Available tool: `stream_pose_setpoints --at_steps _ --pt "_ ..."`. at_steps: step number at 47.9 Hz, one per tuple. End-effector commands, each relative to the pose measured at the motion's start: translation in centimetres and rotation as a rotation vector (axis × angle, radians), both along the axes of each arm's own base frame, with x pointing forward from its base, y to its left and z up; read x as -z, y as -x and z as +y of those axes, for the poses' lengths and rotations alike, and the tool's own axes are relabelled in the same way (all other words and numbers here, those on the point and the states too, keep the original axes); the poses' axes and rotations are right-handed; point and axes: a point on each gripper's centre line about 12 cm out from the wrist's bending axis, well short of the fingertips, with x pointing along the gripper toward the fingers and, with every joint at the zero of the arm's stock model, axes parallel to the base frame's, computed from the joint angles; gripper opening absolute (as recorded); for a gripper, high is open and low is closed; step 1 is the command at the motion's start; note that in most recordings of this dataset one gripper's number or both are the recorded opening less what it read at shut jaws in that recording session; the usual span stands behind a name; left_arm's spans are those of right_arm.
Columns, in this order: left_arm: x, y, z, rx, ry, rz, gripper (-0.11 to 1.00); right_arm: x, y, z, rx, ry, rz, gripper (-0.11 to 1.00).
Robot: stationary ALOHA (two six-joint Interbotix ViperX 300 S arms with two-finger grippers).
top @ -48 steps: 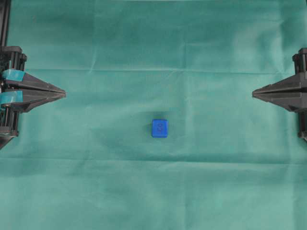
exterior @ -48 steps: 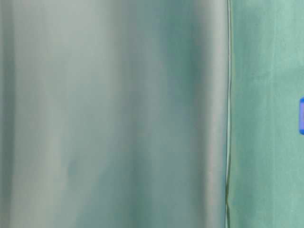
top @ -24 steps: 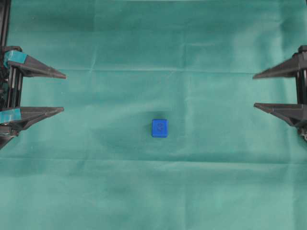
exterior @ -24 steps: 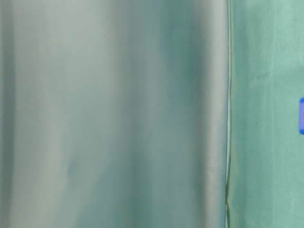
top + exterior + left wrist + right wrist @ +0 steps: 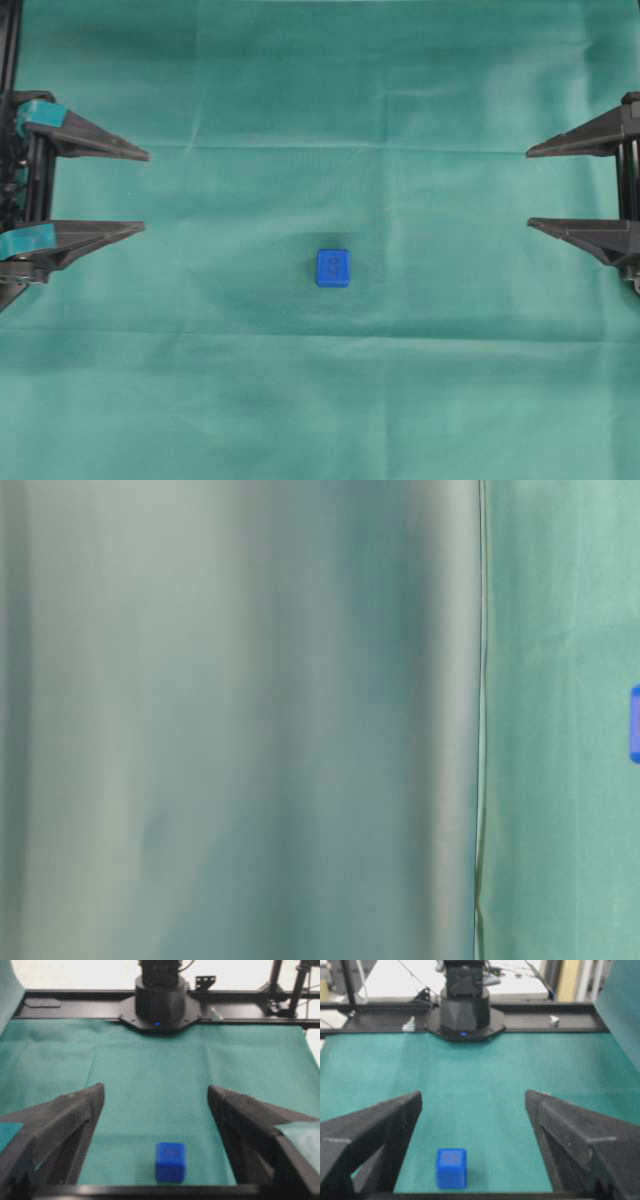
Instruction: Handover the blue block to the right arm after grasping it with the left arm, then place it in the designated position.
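Hidden or cut off: in the table-level view a blurred pale green surface fills most of the picture, and only a thin sliver of the blue block (image 5: 635,723) shows at the right edge; both arms are cropped at the picture edges in the overhead view, so only the hands show
Hard to make out: the dark mark on the block's top face is too small to read; no white marks of the designated position can be told on the cloth
Blue block: small bright blue cube (image 5: 333,267) with rounded edges, lying flat on the green cloth (image 5: 320,90) over the table, near the middle and a little toward the lower part of the overhead view, well apart from both hands
Left hand: (image 5: 146,191) released, teal-taped fingers (image 5: 85,137) spread wide, holding nothing; in its wrist view the block (image 5: 170,1161) sits low between the two fingers, untouched
Right hand: (image 5: 528,187) released, plain black fingers (image 5: 585,137) spread wide, empty; in its wrist view the block (image 5: 451,1168) lies low and left of centre, nearer the left finger
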Motion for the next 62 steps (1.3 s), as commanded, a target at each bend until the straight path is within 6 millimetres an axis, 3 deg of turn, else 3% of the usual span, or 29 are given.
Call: stream_pose_setpoints --at_steps 1,35,47,62 --pt "-1.7 -1.4 0.1 -0.003 -0.002 -0.020 0.99 -1.2 -0.3 -0.1 0.003 0.001 -0.031 0.93" --pt "-3.4 -11.9 0.1 -0.002 -0.006 0.063 0.99 -1.1 -0.4 -0.1 0.001 0.015 -0.026 0.93" --pt "-3.6 -13.7 0.1 -0.002 -0.004 0.074 0.99 -1.0 -0.5 -0.1 0.001 0.016 -0.024 0.93" --pt "-3.0 -14.2 0.4 -0.011 0.007 0.140 0.99 -1.1 -0.5 -0.1 0.001 0.015 -0.026 0.93"
